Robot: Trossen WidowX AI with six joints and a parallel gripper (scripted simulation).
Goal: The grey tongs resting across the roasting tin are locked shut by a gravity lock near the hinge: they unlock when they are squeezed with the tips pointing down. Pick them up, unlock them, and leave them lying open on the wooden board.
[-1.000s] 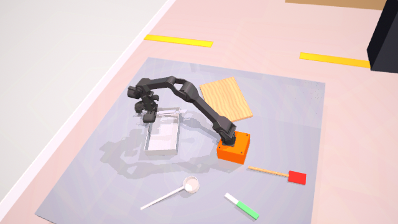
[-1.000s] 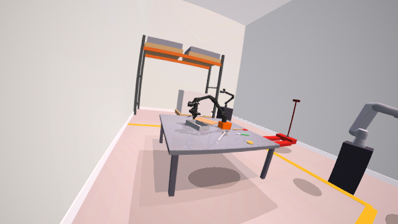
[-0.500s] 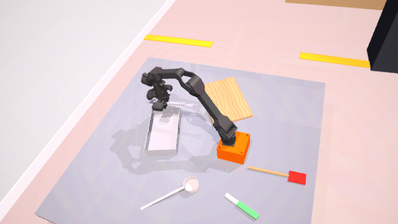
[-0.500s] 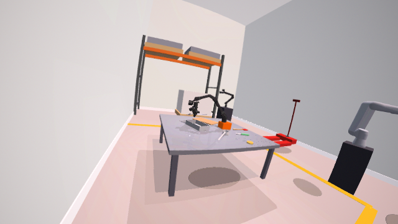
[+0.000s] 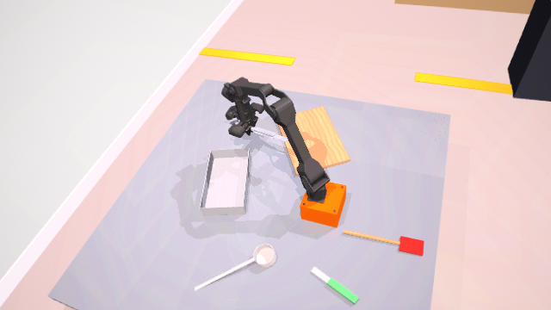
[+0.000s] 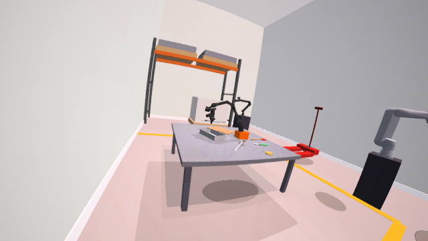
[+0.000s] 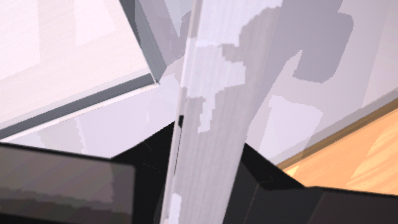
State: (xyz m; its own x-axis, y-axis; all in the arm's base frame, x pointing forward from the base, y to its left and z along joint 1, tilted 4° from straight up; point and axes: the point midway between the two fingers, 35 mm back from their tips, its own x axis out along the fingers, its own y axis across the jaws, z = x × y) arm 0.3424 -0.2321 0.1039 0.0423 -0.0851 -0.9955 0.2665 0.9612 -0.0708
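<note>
Gripper [image 5: 242, 127] closed on the grey tongs [image 5: 268, 133], fingers standing narrow with the tongs' arms clamped between them. Tongs carried in the air, clear of the roasting tin [image 5: 225, 182], positioned above the grey surface [image 5: 387, 172] between the tin's far end and the near edge of the wooden board [image 5: 327, 138]. From the top view, tongs seen projecting from the gripper toward the board, lying roughly level, free end just short of the arm's forearm link. Whether the tongs' arms are locked together or sprung apart cannot be told at this scale. In the wrist view, a pale grey strip of the tongs [image 7: 220, 125] running up the middle of the frame between the two dark fingers, a corner of the roasting tin [image 7: 90, 75] at upper left and a wedge of the wooden board [image 7: 360, 160] at lower right. Arm extended from its orange base [image 5: 324, 205], elbow raised, wrist turned downward over the surface. Roasting tin lying on the surface, well apart from the board. Elsewhere on the surface, near the front edge: a metal ladle [image 5: 241, 266], a red spatula with wooden handle [image 5: 387, 241], and a green-and-white handled utensil [image 5: 336, 285], all well apart from the gripper. Exterior view too distant to add detail on the grasp.
</note>
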